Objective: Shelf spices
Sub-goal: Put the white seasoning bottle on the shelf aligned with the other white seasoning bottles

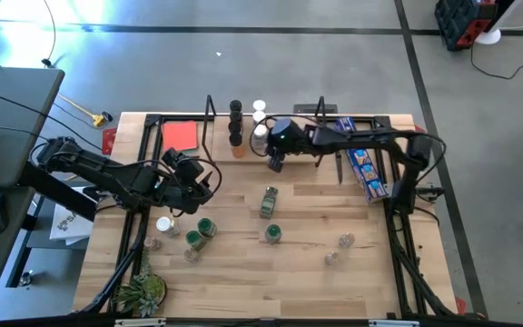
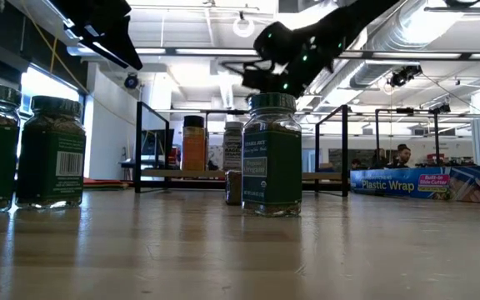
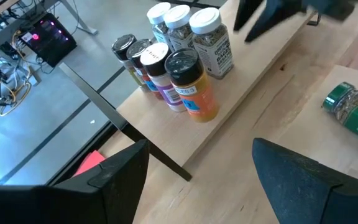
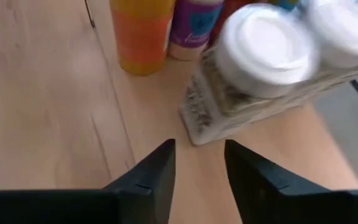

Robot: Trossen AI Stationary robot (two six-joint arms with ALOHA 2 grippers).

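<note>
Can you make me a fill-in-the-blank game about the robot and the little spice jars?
1. The jar with the orange label stands on the ____.
2. The orange-label jar has a ____ lid.
3. The jar lying on its side in the middle of the table has a ____ lid.
4. The right gripper holds ____ between its fingers.

Missing words: shelf; black; green; nothing
</note>
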